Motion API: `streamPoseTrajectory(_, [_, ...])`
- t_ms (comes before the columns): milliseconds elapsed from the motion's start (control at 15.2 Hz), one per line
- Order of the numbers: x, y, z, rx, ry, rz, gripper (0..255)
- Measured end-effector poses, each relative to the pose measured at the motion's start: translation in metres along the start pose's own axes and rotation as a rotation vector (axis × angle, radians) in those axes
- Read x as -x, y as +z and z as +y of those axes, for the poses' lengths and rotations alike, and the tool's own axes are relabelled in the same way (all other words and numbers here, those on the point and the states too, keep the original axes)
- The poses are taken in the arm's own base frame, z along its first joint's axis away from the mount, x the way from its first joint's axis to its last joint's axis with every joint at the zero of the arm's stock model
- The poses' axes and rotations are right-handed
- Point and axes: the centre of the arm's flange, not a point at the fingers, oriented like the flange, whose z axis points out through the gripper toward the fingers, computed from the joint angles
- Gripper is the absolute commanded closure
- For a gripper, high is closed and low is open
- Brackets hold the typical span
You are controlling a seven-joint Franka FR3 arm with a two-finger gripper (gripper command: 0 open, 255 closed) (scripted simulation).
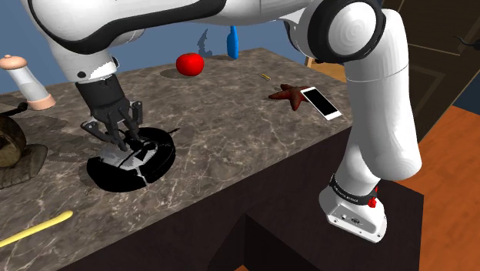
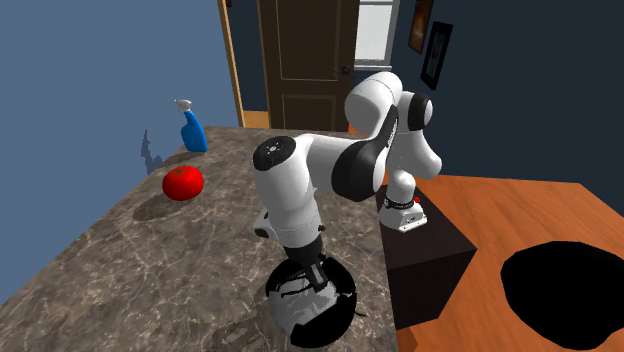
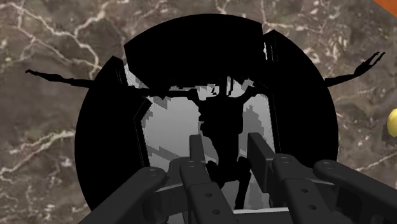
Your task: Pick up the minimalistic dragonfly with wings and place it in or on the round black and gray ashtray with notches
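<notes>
**Step in hand: placement.** The pincer (image 1: 123, 137) hangs directly over the ashtray (image 1: 115, 174). The ashtray sits on the desk (image 1: 231, 138) at the left of the shoulder view, near the desk's front edge. In the second exterior view the pincer (image 2: 300, 282) points down into the ashtray (image 2: 325, 322) at the lower middle of the frame.

**Pincer state:** narrow, clasping the dragonfly (image 3: 222, 124). In the wrist view the black body stands between the two fingers (image 3: 197, 153), which meet it from both sides. The thin wings spread outward past the black rim of the ashtray (image 3: 102, 146) on either side. The grey floor of the ashtray lies straight beyond the body.

**Location of the dragonfly:** in the pincer, over the middle of the ashtray. Whether its lower end touches the ashtray floor cannot be told.

**Progress (judgement):** pick-up and carry appear complete. Only the release is left.

**Next move (judgement):**
1. Lower the pincer if any gap is left under the dragonfly.
2. Part the fingers just enough to free the body.
3. Withdraw straight up, clear of the wings.

The wings span more than the bowl, so they will probably rest across the rim. A low release lessens the chance of tipping out.

The red fruit (image 1: 190, 64) and blue spray bottle (image 1: 233, 42) stand close together at the upper middle of the shoulder view.
</notes>
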Motion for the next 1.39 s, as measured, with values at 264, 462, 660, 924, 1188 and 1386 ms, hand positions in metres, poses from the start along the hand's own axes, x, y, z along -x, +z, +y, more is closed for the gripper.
streamPoseTrajectory(264, [0.0, 0.0, 0.0, 0.0, 0.0, 0.0, 0])
streamPoseTrajectory(462, [0.0, 0.0, 0.0, 0.0, 0.0, 0.0, 0])
streamPoseTrajectory(660, [0.0, 0.0, 0.0, 0.0, 0.0, 0.0, 0])
streamPoseTrajectory(924, [0.0, -0.039, -0.001, -0.001, 0.0, 0.002, 0])
streamPoseTrajectory(1188, [0.0, -0.049, 0.0, 0.0, 0.0, 0.001, 0])
streamPoseTrajectory(1386, [0.0, -0.049, 0.0, 0.0, 0.0, 0.0, 0])
